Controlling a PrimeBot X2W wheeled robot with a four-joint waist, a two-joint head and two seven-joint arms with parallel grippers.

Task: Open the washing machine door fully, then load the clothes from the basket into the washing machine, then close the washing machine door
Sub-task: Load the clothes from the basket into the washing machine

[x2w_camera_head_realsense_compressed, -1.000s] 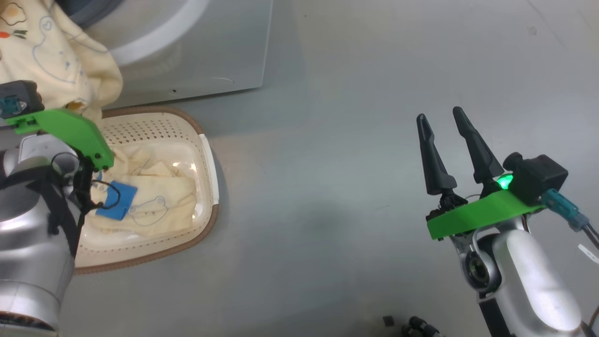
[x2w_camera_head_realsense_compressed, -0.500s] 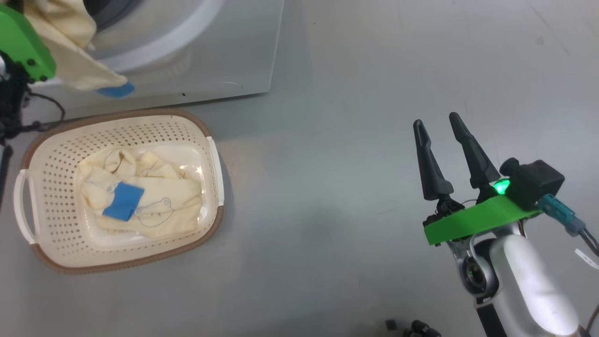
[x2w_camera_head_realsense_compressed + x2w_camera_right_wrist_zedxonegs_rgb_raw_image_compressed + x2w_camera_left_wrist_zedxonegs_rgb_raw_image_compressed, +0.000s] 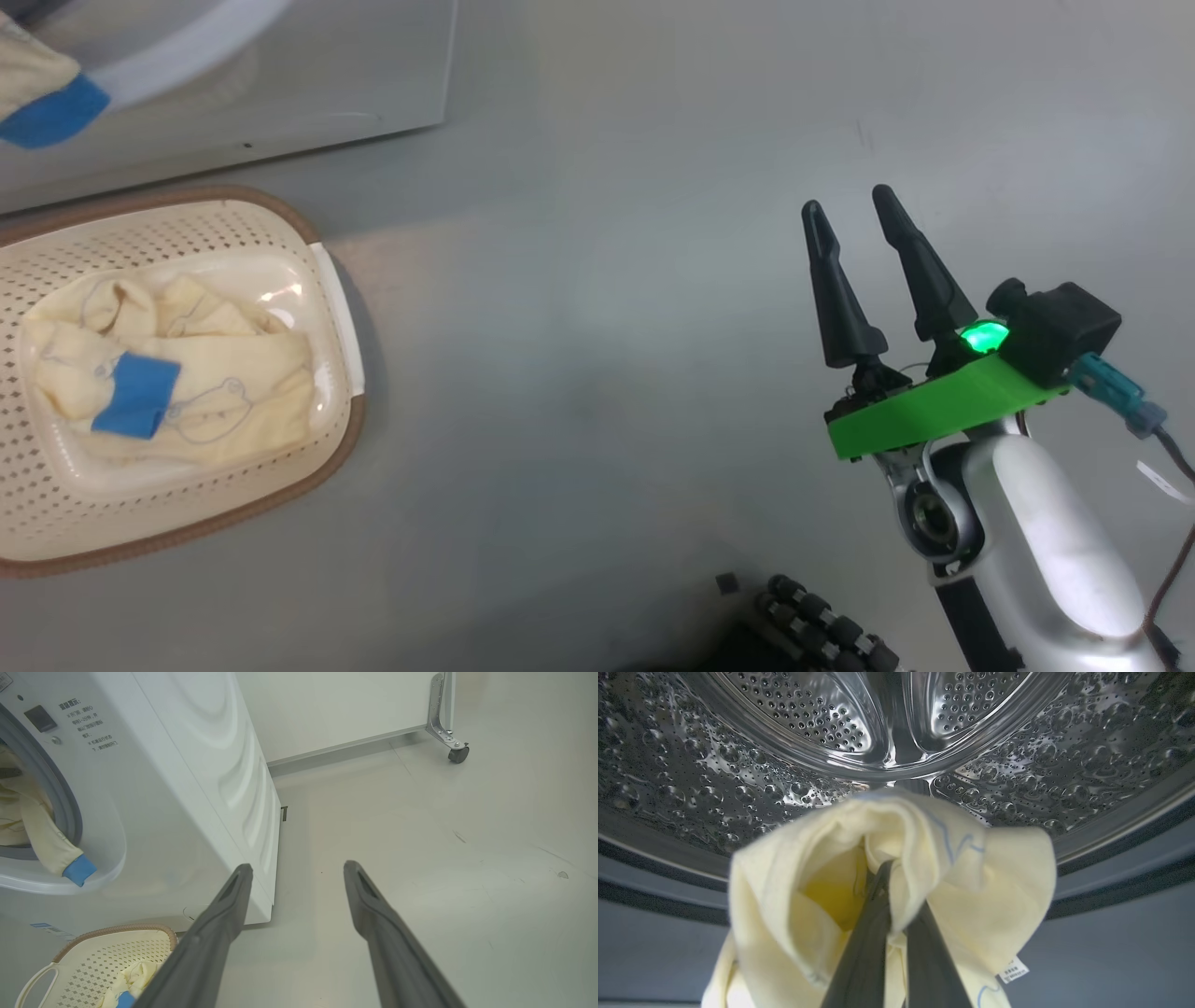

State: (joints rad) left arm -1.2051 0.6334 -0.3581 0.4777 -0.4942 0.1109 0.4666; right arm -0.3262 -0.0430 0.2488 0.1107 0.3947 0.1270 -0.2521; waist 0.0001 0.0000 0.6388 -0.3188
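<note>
The washing machine (image 3: 187, 788) stood open, its drum (image 3: 896, 718) just ahead of the left claw (image 3: 889, 891). The basket (image 3: 331, 280) sat far left of the right claw (image 3: 847, 200), holding soft, floppy clothes (image 3: 215, 373), best grabbed at a fold. The left claw was pinched shut on one; its sleeve (image 3: 77, 868) hung out and could snag. The right claw gaped empty.

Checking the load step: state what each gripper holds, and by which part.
Left gripper pinches a bunched fold of a cream garment before the drum. Right gripper is open, holding nothing.
</note>
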